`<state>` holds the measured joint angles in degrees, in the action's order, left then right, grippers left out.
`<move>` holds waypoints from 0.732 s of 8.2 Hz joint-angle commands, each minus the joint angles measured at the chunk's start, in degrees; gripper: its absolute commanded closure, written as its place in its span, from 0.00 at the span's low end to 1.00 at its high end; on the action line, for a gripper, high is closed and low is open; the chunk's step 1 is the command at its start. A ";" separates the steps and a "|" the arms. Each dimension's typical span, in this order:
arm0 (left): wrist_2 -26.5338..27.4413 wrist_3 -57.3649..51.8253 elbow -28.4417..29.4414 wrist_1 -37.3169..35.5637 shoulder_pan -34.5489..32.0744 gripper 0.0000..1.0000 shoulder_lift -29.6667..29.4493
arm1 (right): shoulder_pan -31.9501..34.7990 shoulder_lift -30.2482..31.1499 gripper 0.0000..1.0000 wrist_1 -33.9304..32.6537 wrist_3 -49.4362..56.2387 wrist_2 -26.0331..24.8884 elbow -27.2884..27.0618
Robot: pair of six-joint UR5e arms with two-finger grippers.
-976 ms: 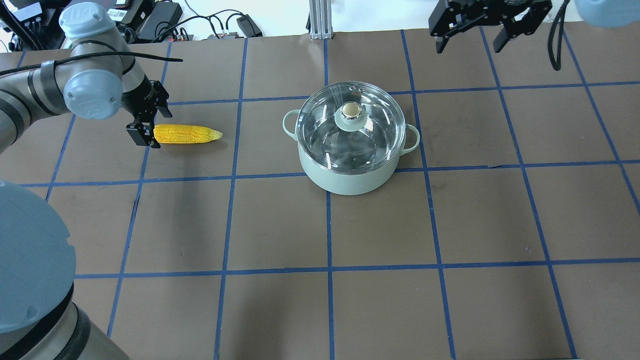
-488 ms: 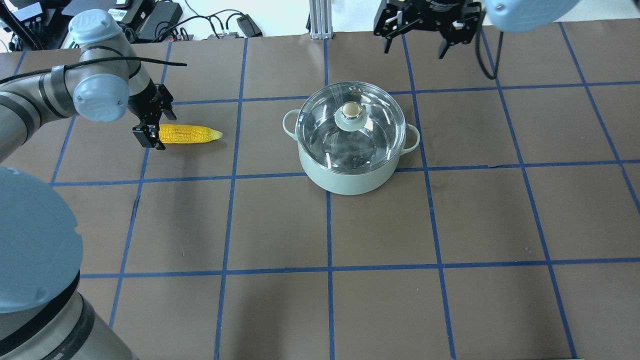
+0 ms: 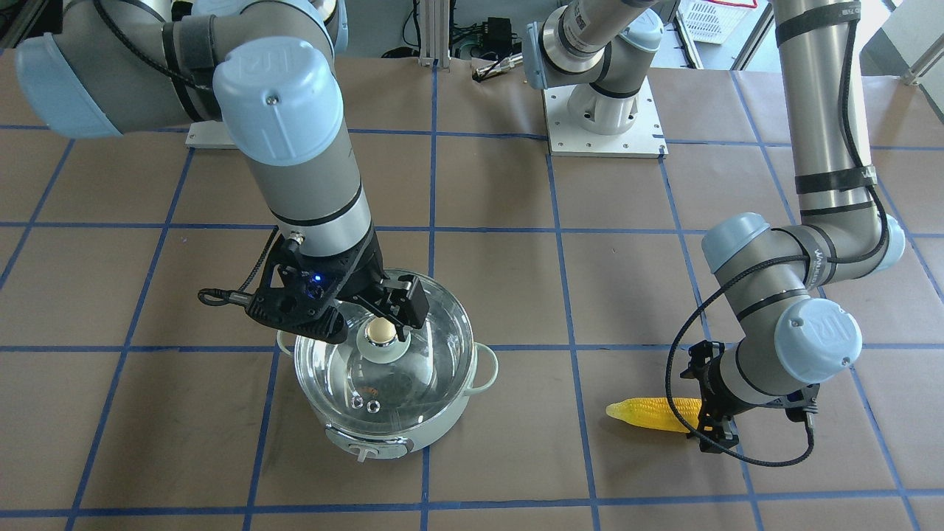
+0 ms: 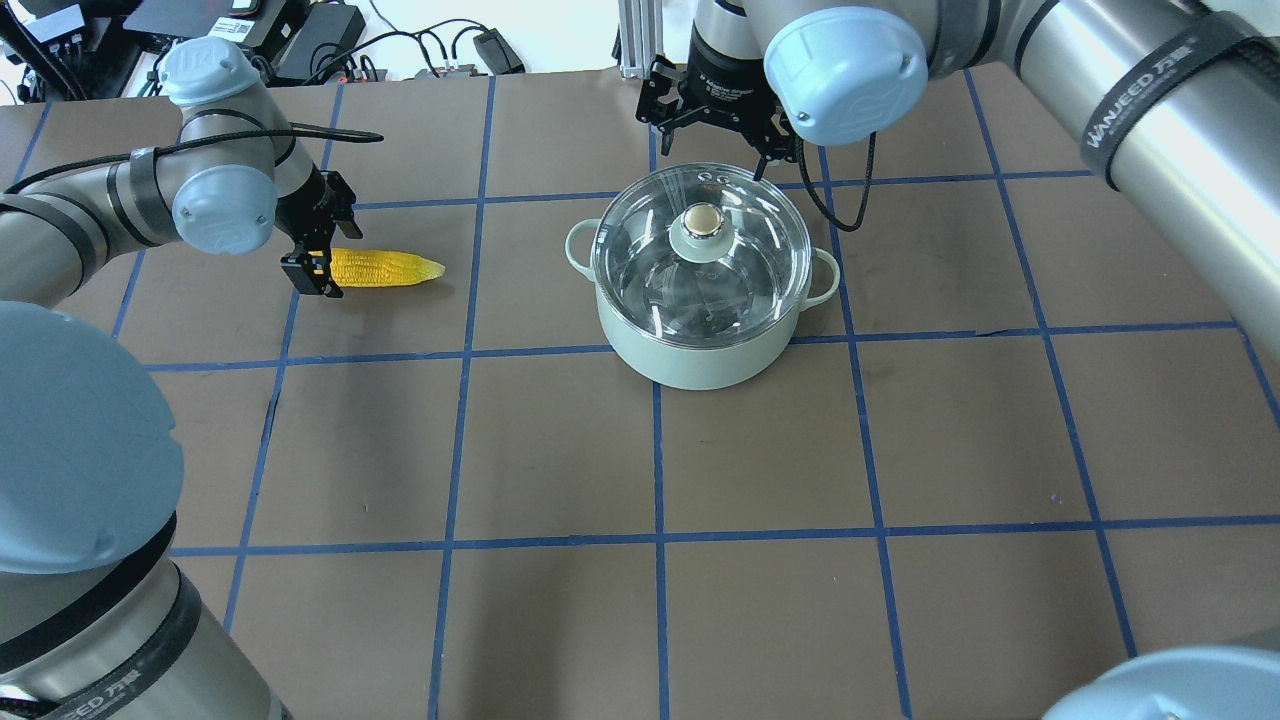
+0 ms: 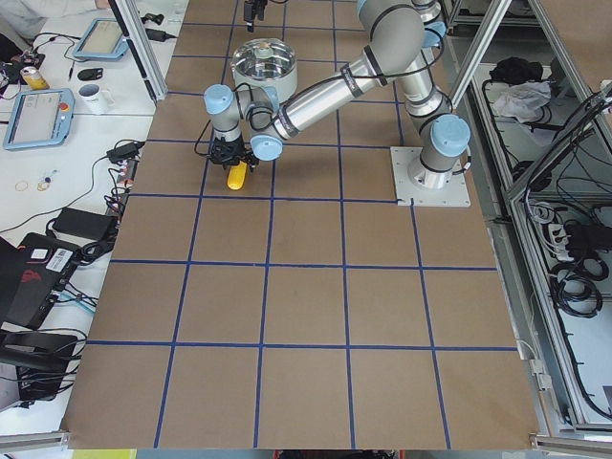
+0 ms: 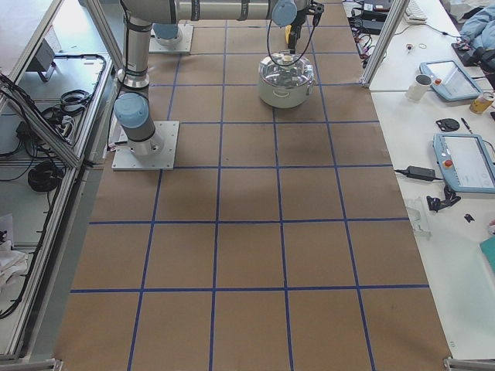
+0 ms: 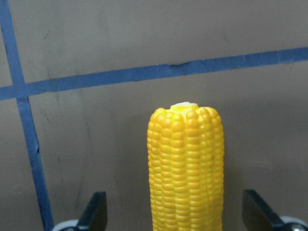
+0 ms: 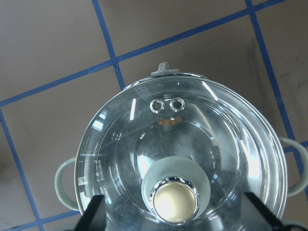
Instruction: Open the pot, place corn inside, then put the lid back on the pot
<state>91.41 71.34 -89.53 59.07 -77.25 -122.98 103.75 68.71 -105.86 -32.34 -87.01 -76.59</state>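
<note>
Brown paper-covered desk [image 4: 560,440] with a blue tape grid; cables and gear along the far edge.

Right tool [image 8: 175,211]: released, fingers spread wide on either side of the gold knob [image 4: 703,219], apart from it, nothing gripped. How far above the knob it sits is hard to judge. The knob sits centre of the lid [image 4: 650,270], which is seated flat on the pot [image 4: 700,360]. Pot stands mid-desk, dial panel facing away from the robot.

Left tool [image 7: 175,216]: also released. Its fingers straddle the thick end of the corn [image 4: 385,268] with clear gaps on both sides. Corn lies flat on the desk, well apart from the pot on the robot's left, pale tip pointing toward the pot.

Handling, judged: the lid is glass with a metal rim, so rigid, smooth and breakable. Take it by the knob only and lift straight up. The corn looks light and stiff, with a bumpy surface that should grip well. It is round, so it may roll; pinch it across the thick end.
</note>
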 commanded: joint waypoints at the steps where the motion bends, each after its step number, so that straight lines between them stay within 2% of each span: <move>1: -0.01 0.03 -0.03 -0.18 0.00 0.00 -0.68 | 0.31 -1.82 0.00 -0.58 -2.02 -1.23 -2.24; 5: 0.17 -0.06 -0.03 -3.77 0.00 0.02 -2.26 | 0.31 -3.49 0.02 -0.66 -2.99 -0.80 -2.78; 6: 0.08 0.11 -0.03 -4.04 0.00 0.40 -2.26 | 0.31 -3.75 0.03 -0.66 -2.38 -0.88 -2.78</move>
<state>91.53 71.34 -89.56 56.48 -77.26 -124.80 104.06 65.62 -106.51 -35.09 -87.91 -79.31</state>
